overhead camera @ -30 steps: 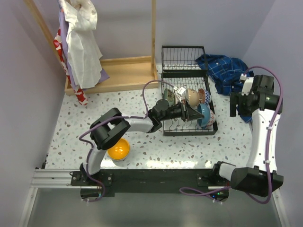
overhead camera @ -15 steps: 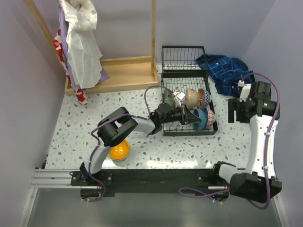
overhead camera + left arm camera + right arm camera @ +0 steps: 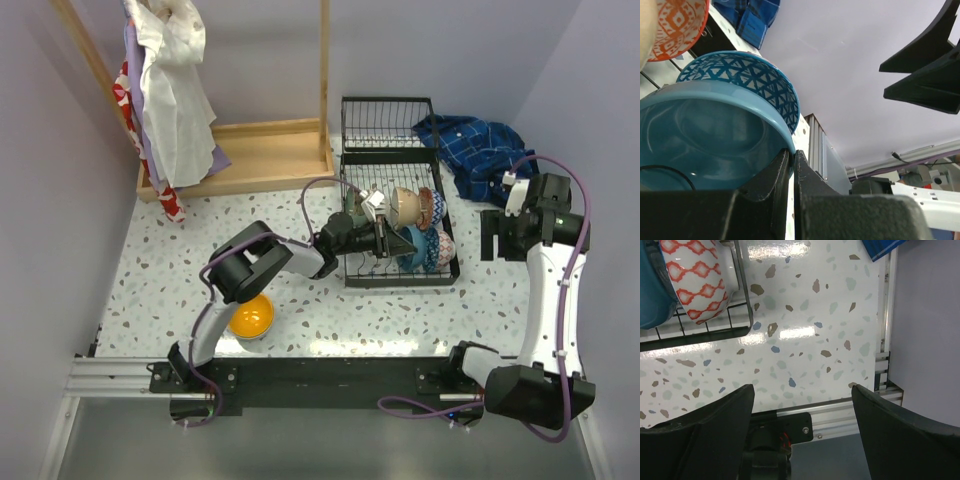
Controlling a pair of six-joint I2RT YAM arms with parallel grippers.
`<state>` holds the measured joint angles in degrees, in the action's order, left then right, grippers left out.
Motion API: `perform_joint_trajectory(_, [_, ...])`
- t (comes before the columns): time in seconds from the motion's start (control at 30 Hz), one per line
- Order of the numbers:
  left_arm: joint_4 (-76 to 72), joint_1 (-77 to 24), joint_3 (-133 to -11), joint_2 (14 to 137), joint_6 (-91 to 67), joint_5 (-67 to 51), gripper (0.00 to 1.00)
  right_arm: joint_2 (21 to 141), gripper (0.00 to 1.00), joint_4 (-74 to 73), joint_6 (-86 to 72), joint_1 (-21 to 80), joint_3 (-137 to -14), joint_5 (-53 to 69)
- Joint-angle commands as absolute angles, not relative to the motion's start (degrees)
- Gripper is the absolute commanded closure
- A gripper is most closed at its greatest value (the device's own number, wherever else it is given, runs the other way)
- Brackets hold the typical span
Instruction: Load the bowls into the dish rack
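The black wire dish rack [image 3: 400, 283] stands at the table's middle back and holds several bowls: a beige one [image 3: 408, 204], a red-orange patterned one [image 3: 429, 206] and, at the near end, a teal blue bowl [image 3: 424, 250]. My left gripper [image 3: 396, 241] reaches into the rack from the left. In the left wrist view the gripper [image 3: 792, 152] is shut on the teal bowl's [image 3: 705, 130] rim; a blue lattice-patterned bowl [image 3: 740, 75] stands right behind it. My right gripper [image 3: 490, 236] hangs open and holds nothing, right of the rack, over bare table [image 3: 803, 390]. A yellow bowl [image 3: 250, 315] sits on the table by the left arm.
A blue checked cloth [image 3: 470, 150] lies at the back right beside the rack's raised end panel [image 3: 387, 122]. A wooden-framed clothes stand [image 3: 250, 150] with hanging cloths fills the back left. The rack's corner [image 3: 742, 300] and the patterned bowl [image 3: 697, 280] show in the right wrist view.
The left arm's elbow has swung toward the rack and the teal bowl has shifted slightly nearer and left inside it. The right arm moved a little toward the front, then stayed still.
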<state>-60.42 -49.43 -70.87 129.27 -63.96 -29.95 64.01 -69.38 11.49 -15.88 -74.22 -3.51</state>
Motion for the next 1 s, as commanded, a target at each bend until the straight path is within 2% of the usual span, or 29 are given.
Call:
perform_joint_trajectory(0.0, [-60.65,-49.4,-71.55,127.71,-60.74,-34.97,0.87,63.19,0.17,-68.55,10.55,-16.17,-74.27,-3.34])
perform_joint_trajectory(0.2, [-55.03,-48.96,-67.68,119.9,-55.74,-37.08,0.63,62.67,0.16,-69.96,11.95,-16.08,-74.97,-3.95])
perform_joint_trajectory(0.27, [-49.69,-48.87,-67.06,116.22,-52.84,-37.44,0.59,62.49,0.16,-70.92,12.56,-16.08,-75.58,-4.22])
perform_joint_trajectory(0.33, [-46.69,-48.78,-65.4,113.57,-49.06,-37.09,0.57,62.4,0.16,-71.45,13.09,-16.08,-76.2,-4.31])
perform_joint_trajectory(0.43, [-34.58,-48.26,-65.56,109.0,-43.0,-35.69,0.53,62.49,0.16,-72.42,13.8,-16.17,-76.81,-3.52])
perform_joint_trajectory(0.57, [-6.94,-46.85,-67.33,101.89,-29.21,-33.66,0.51,62.23,0.15,-72.95,15.03,-16.17,-76.47,-1.15])
perform_joint_trajectory(0.67, [9.06,-46.23,-66.01,95.57,-10.95,-32.7,0.51,61.53,0.15,-71.55,16.95,-16.08,-75.59,1.39])
perform_joint_trajectory(0.7, [12.71,-46.32,-64.44,93.8,1.89,-32.35,0.51,61.35,0.15,-70.93,17.31,-16.17,-75.5,2.02])
perform_joint_trajectory(0.8, [23.27,-46.06,-58.65,84.58,17.6,-25.43,0.51,60.3,0.15,-69.0,18.8,-16.17,-75.32,4.9])
perform_joint_trajectory(0.97, [41.25,-46.05,-52.39,69.12,33.02,-20.84,0.47,56.87,0.14,-64.87,23.46,-16.17,-71.55,8.34])
